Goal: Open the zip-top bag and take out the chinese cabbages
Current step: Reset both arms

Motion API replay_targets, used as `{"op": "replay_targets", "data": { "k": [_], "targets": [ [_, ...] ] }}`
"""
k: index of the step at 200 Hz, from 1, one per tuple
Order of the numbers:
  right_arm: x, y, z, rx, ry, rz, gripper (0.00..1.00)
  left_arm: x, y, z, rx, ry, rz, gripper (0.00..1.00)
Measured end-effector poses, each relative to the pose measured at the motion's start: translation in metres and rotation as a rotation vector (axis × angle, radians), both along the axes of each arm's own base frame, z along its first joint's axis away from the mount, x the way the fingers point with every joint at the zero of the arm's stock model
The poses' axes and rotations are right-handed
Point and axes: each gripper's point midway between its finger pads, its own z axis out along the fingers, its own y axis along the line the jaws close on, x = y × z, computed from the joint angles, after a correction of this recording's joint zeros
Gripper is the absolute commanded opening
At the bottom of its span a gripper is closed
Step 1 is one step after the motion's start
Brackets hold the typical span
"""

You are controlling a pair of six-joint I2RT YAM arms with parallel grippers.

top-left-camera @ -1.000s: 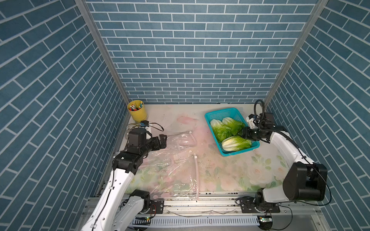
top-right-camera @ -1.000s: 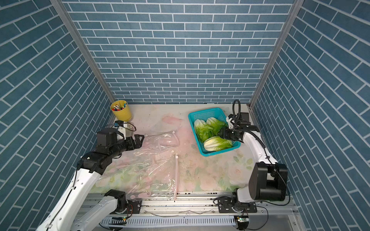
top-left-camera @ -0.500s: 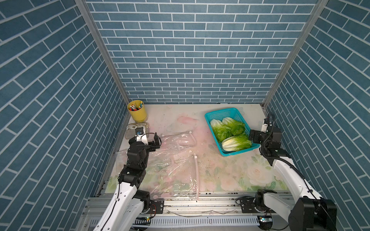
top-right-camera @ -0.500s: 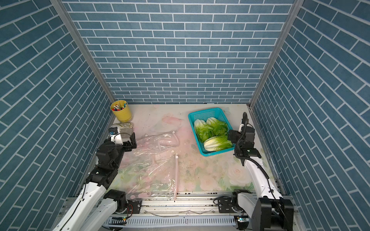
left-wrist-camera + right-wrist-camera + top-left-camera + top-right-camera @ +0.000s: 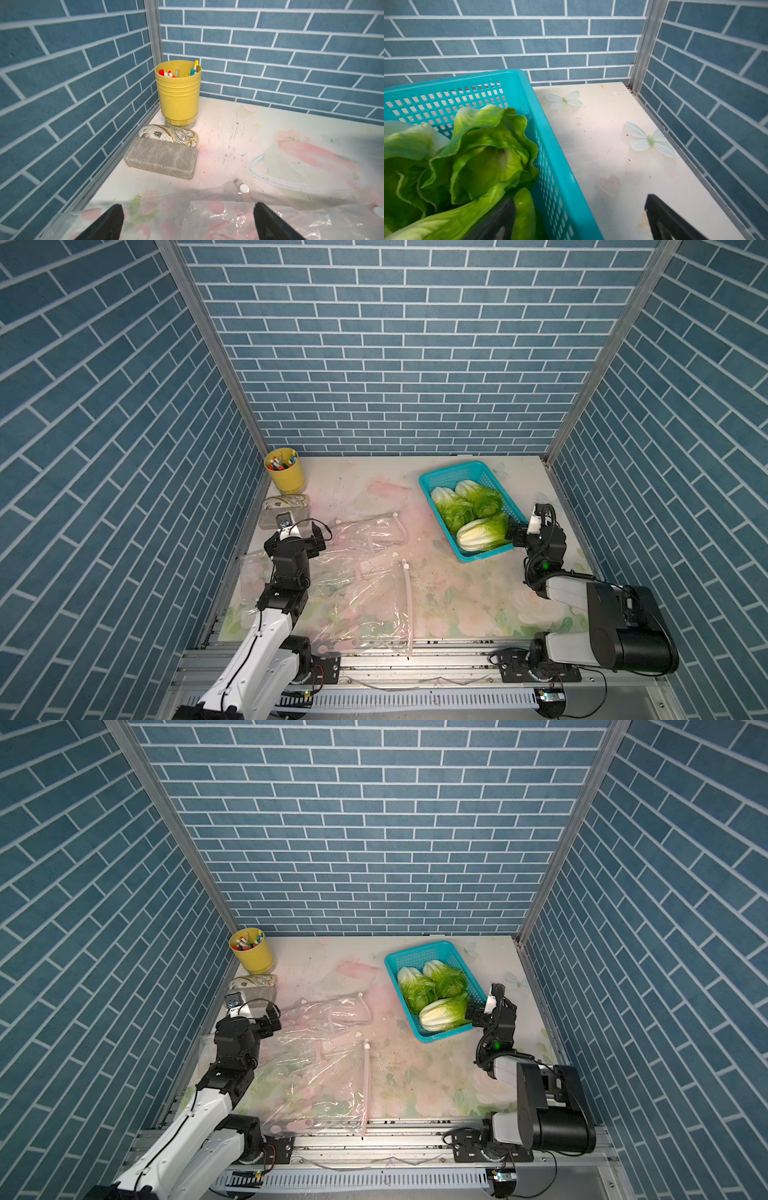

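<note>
Three chinese cabbages (image 5: 484, 533) (image 5: 444, 1015) lie in the teal basket (image 5: 451, 472) at the back right; the wrist view shows their green leaves (image 5: 477, 158). The clear zip-top bag (image 5: 357, 572) (image 5: 218, 220) lies flat and crumpled on the table's left half, nothing visible inside. My left gripper (image 5: 296, 540) (image 5: 188, 209) hangs open over the bag's far left corner. My right gripper (image 5: 528, 531) (image 5: 580, 202) is open astride the basket's right wall, one finger over the nearest cabbage, the other outside above the table.
A yellow cup of pens (image 5: 286, 470) stands in the back left corner, with a patterned case (image 5: 168, 135) and a grey block (image 5: 162, 160) just in front of it. Brick walls close in on three sides. A metal rail (image 5: 415, 659) runs along the front.
The right gripper opened wider, left the cabbage in the basket and drew back to the basket's right wall. The left gripper swung left off the bag's middle to its far left corner.
</note>
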Motion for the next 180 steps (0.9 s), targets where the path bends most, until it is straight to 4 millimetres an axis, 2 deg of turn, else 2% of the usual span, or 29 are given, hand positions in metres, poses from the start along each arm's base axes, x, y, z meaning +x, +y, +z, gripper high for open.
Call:
{"op": "replay_targets", "data": {
  "k": [23,48,78,109,131,145,180],
  "targets": [
    [0.003,0.001,0.001,0.006,-0.013,0.011,0.97,0.007,-0.004,-0.023,0.025,0.053,-0.027,1.00],
    [0.015,-0.003,0.001,0.016,-0.015,0.018,0.97,0.021,-0.010,-0.033,0.051,0.059,-0.062,1.00],
    [0.020,-0.002,0.000,0.026,-0.012,0.040,0.99,0.034,-0.017,-0.069,0.105,0.153,-0.120,1.00],
    [0.020,-0.001,0.000,0.029,-0.012,0.049,0.99,0.055,-0.022,-0.074,0.156,0.136,-0.159,1.00],
    [0.020,-0.001,0.000,0.030,-0.011,0.052,0.99,0.063,-0.023,-0.096,0.165,0.185,-0.180,1.00],
    [0.020,-0.001,0.000,0.030,-0.011,0.052,0.99,0.065,-0.019,-0.099,0.157,0.196,-0.182,1.00],
    [0.021,-0.004,-0.001,0.031,-0.002,0.033,0.99,0.080,-0.018,-0.081,0.141,0.142,-0.194,1.00]
  ]
}}
